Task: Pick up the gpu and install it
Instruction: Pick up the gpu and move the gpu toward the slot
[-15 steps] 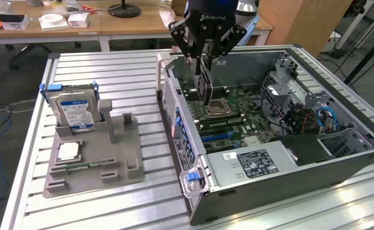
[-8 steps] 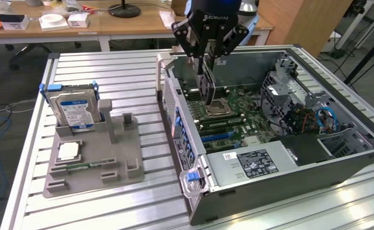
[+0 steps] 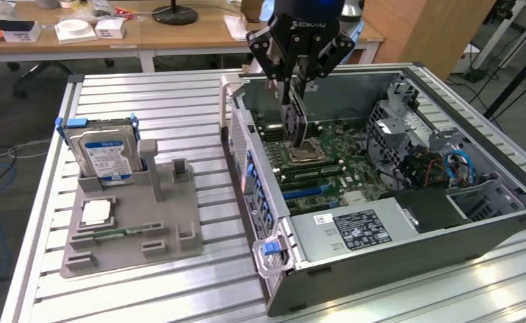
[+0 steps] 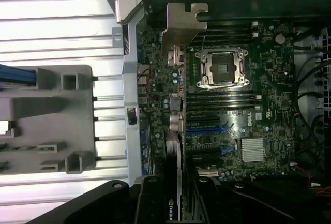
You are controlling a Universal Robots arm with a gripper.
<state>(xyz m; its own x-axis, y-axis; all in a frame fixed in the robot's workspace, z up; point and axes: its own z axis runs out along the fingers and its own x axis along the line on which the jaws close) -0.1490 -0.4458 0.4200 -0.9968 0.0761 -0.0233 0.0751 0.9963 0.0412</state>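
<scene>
The gripper (image 3: 295, 81) has its two fingers pinched tight on the gpu (image 3: 294, 120), holding it by the top end; the gpu hangs straight down inside the open computer case (image 3: 478, 222), over the green motherboard (image 3: 339, 158) and just beside the square CPU socket (image 3: 304, 153); I cannot tell if its low end touches the board; its silver end bracket (image 4: 181, 27) is at the end far from the fingers. I think the gpu is light and stiff, a thin hard card that does not bend; it also looks easy to hurt, so the best places to hold are the long edges or the black cooler block, not the tiny parts. Counting: one gripper, one gpu, one case; outside the case, on the slatted metal table (image 3: 217, 269), sits one grey holder tray (image 3: 168, 222) with one hard drive (image 3: 106, 158) standing in it, one square processor chip (image 3: 96, 212) and one small memory stick (image 3: 119, 233).
</scene>
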